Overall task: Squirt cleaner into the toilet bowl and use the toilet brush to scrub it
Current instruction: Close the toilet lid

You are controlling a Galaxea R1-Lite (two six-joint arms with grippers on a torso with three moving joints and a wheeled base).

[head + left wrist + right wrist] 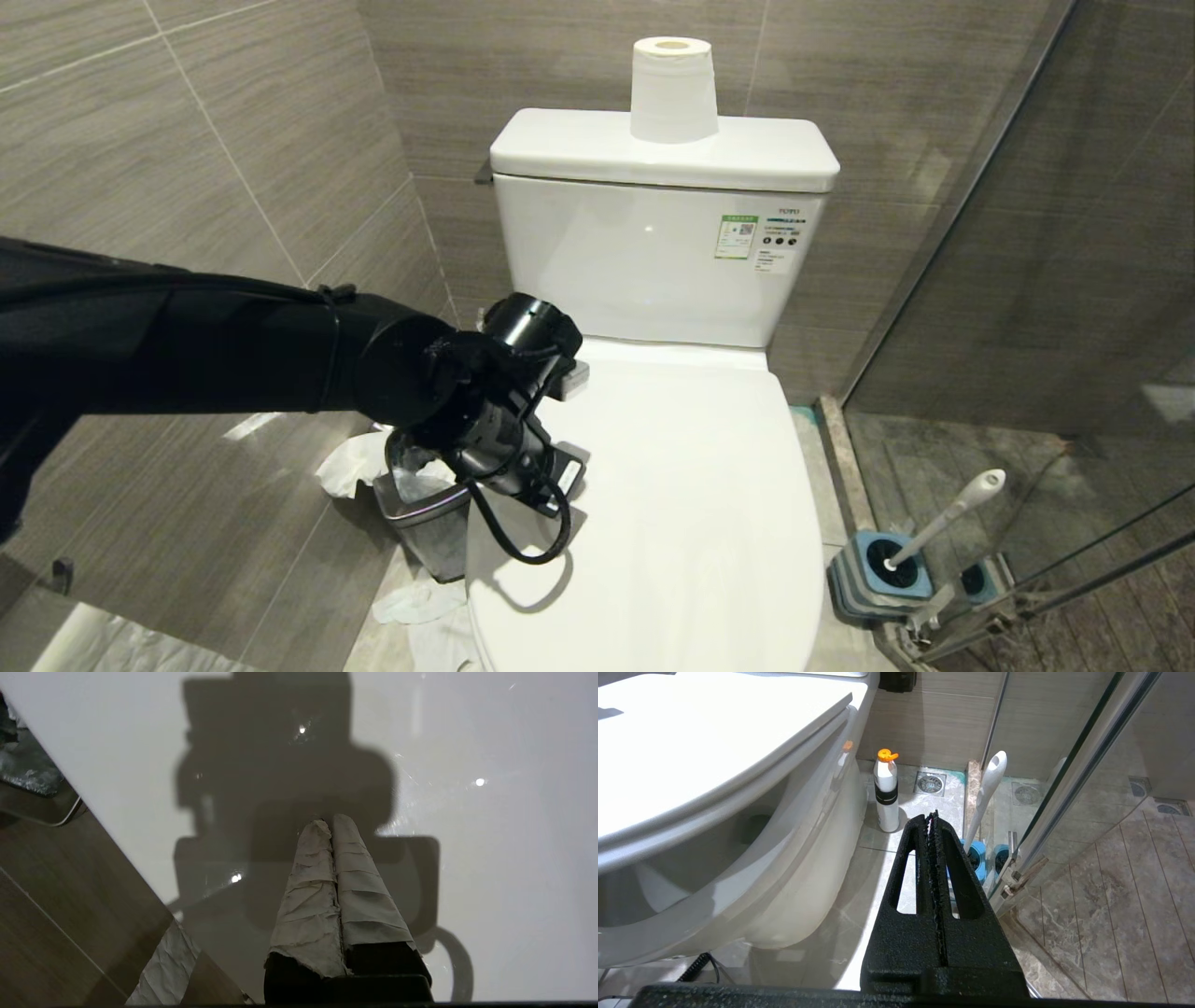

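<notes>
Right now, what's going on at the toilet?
The lid is partly raised, so the toilet bowl shows beneath it. The left end effector, shut and empty, hangs over the lid's left edge. The right end effector, also shut, sits low beside the toilet. The toilet brush stands in its holder; a bottle waits on the floor.

You are looking at a small bathroom: grey-brown wall tiles (233, 140) with a streaked grain, a pale marbled floor (859, 933), and a glass shower screen (1055, 308) on the right. Beyond the glass the floor turns to plank-like tiles (1125, 896) (two drains (930, 783) sit near the threshold).
</notes>
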